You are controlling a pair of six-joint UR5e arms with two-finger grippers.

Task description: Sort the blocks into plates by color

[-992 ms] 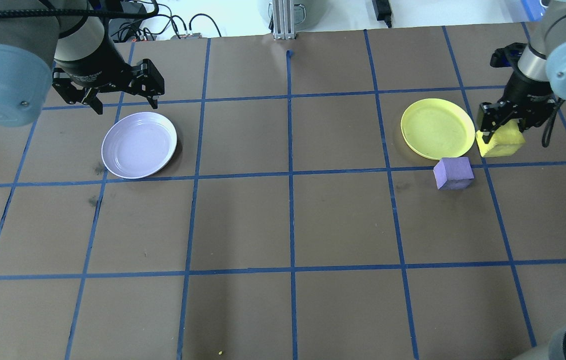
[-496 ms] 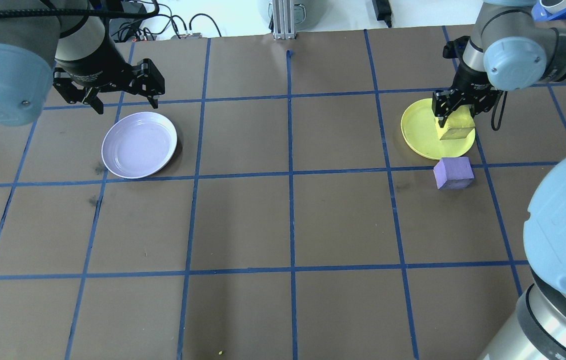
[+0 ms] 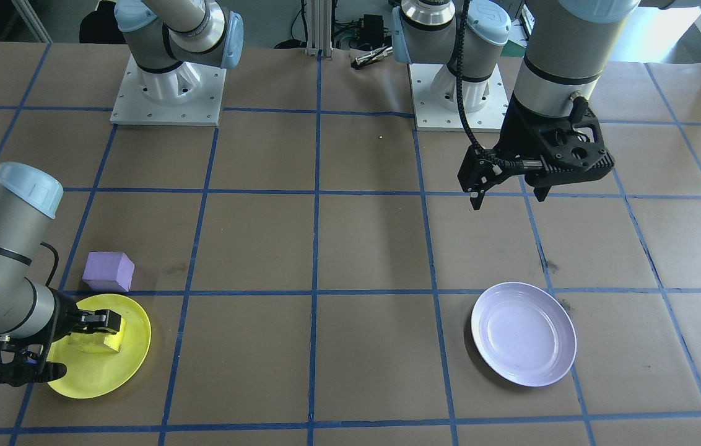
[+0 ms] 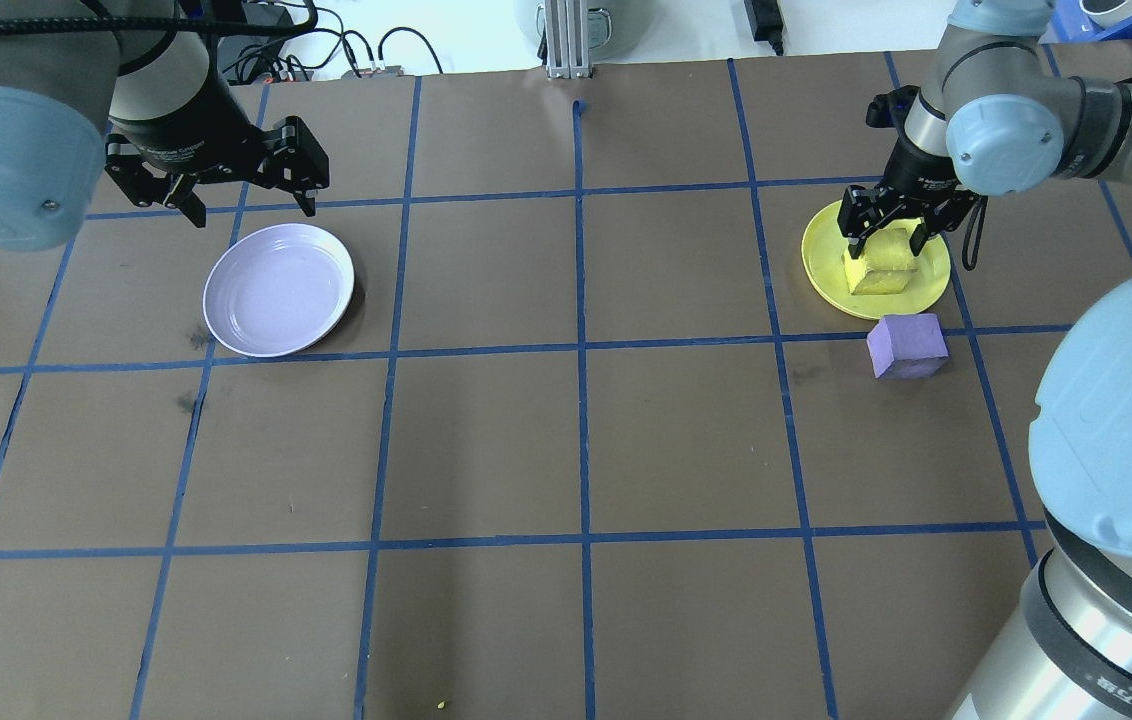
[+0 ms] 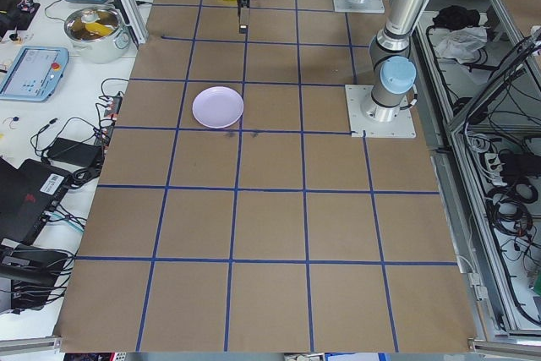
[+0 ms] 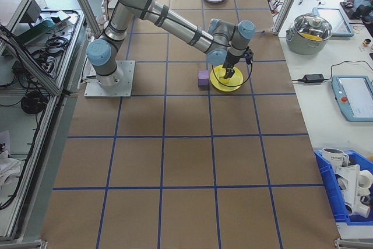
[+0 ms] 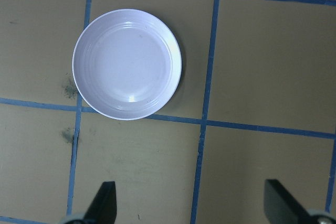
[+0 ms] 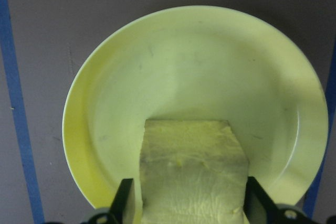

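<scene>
While my right gripper (image 4: 888, 243) pinches the yellow block (image 4: 882, 270) over the yellow plate (image 4: 829, 275), block sits slightly rotated, no long axis | matte, wrinkled foam top; underside contact hidden | purple block (image 4: 907, 345) beside plate | my left gripper (image 4: 248, 205) spread above table, near lavender plate (image 4: 277, 290)

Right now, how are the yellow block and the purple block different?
The yellow block sits over the yellow plate, gripped by the right gripper; the purple block lies on the bare table beside that plate, untouched. Yellow is with its matching plate; purple is far from the lavender plate. Both are small cubes of similar size.
</scene>
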